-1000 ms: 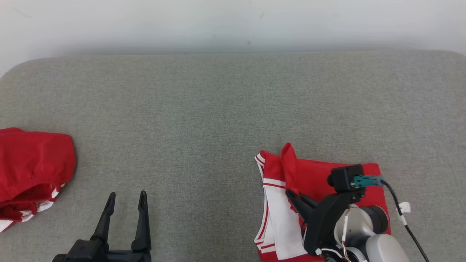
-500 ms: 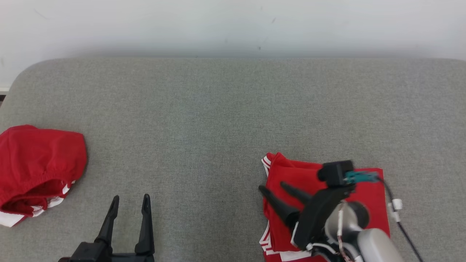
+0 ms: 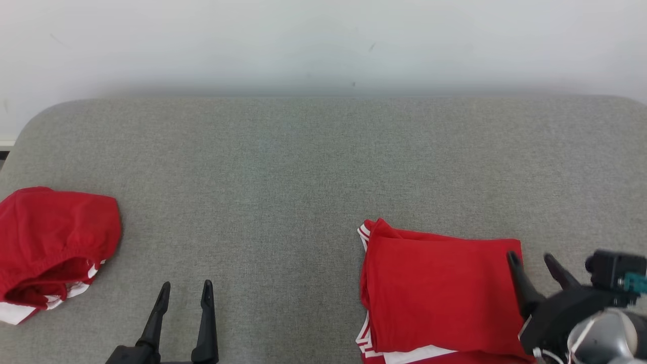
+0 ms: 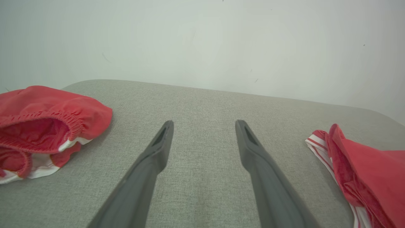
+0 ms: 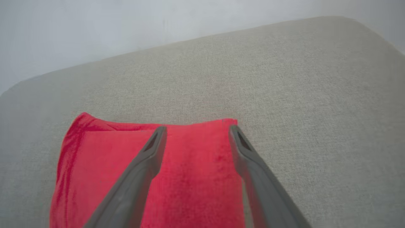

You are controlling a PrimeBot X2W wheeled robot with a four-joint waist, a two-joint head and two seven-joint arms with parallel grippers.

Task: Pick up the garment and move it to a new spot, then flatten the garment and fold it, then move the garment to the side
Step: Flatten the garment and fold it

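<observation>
- I see the grey bench (image 3: 303,172) run to the white wall (image 3: 323,45) at the top, a wide open stretch mid-frame.
- Folded red garment (image 3: 434,288) lies lower right; my right pincer (image 3: 530,257), spread and empty, at its right edge.
- My left pincer (image 3: 185,285), spread, lower left.

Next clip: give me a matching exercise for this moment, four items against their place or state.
1. folded garment
2. crumpled garment
3. left gripper
4. right gripper

A. jaws open, over bare grey surface
B. bunched at the far left
C. jaws open, at the folded garment's right edge
D. lying flat, lower right

Pairs: 1-D, 2-B, 3-A, 4-C.
</observation>
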